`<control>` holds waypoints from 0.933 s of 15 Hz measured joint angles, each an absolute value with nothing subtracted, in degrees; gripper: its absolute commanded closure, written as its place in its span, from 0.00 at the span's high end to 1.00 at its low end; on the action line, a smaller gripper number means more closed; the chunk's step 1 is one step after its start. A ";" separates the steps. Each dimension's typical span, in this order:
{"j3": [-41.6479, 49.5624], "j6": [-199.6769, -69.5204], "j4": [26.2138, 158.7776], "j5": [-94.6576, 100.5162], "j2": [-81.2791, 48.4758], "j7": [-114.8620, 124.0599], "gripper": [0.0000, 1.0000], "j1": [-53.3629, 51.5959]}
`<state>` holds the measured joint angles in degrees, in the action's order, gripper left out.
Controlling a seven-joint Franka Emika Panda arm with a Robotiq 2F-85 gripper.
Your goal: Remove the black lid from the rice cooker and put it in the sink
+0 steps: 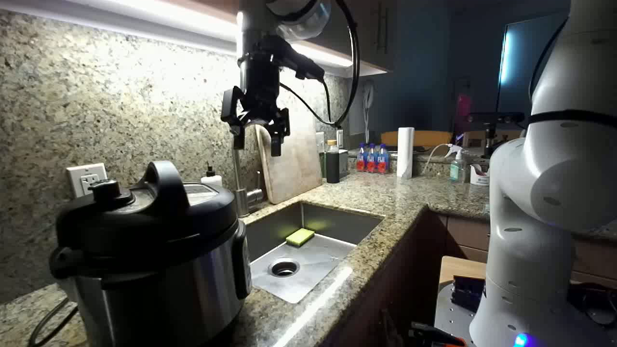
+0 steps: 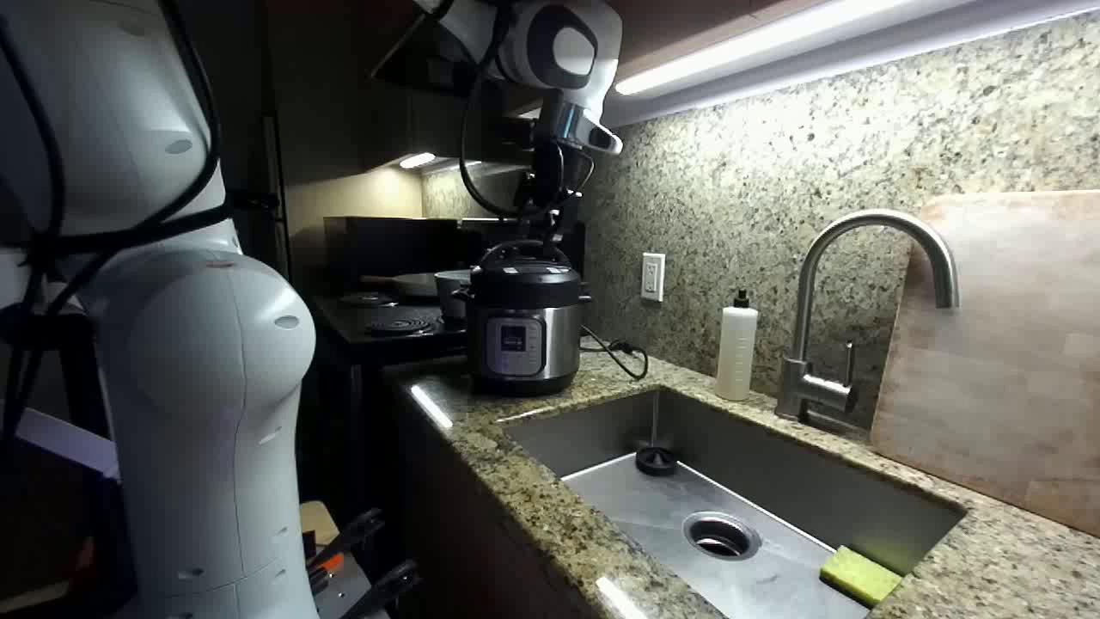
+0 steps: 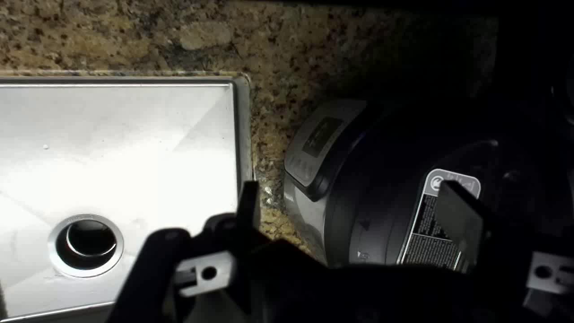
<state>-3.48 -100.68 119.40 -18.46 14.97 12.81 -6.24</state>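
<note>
My pincer (image 1: 257, 144) hangs in the air above the counter (image 2: 554, 516), its two fingers (image 3: 459, 224) spread well apart. In an exterior view bare wall shows between my fingertips and the black lid (image 1: 144, 219), so the two are apart. In both exterior views the lid sits on the rice cooker (image 1: 168, 289), its arched handle (image 1: 168, 185) standing up on top.

From my wrist I look down and see one finger over the strip between the sink (image 2: 636, 507) and the cooker, the other across part of the printed label (image 3: 432, 249) on the lid (that side is very dark, and the lid's far edge is lost to me).

The sink lies just beside the cooker. In it, a yellow sponge (image 2: 859, 574) rests near the end away from the cooker, and a small round black piece (image 2: 656, 461) near the cooker's end, with the drain (image 2: 722, 537) between them. Behind the sink stand a white bottle (image 2: 736, 352) with a black top and the tap (image 2: 806, 297); a cutting board (image 2: 997, 344) leans upright beside it.
</note>
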 measured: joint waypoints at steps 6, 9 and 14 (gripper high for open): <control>-3.51 -100.68 119.40 -18.46 14.97 12.81 1.00 -6.21; -3.94 -100.71 119.32 -18.41 15.09 12.81 1.00 -6.20; -6.22 -101.15 118.42 -18.38 16.59 14.37 1.00 -6.22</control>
